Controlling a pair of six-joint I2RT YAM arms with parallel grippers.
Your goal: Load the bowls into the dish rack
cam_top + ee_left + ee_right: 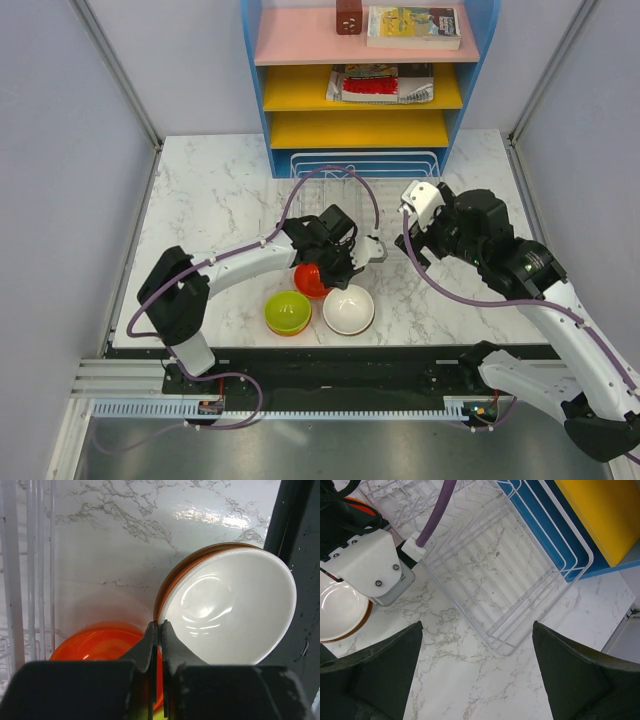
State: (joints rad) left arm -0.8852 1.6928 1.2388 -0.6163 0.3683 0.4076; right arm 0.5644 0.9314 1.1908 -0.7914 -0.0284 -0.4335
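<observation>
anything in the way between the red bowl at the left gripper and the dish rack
Nothing visible. Only bare marble lies between the red bowl and the dish rack. The white bowl and green bowl sit on the near side, off that path. The left arm's purple cable loops over the rack's near end.

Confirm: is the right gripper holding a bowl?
No, the right gripper is open and empty above the marble table beside the dish rack.
</observation>
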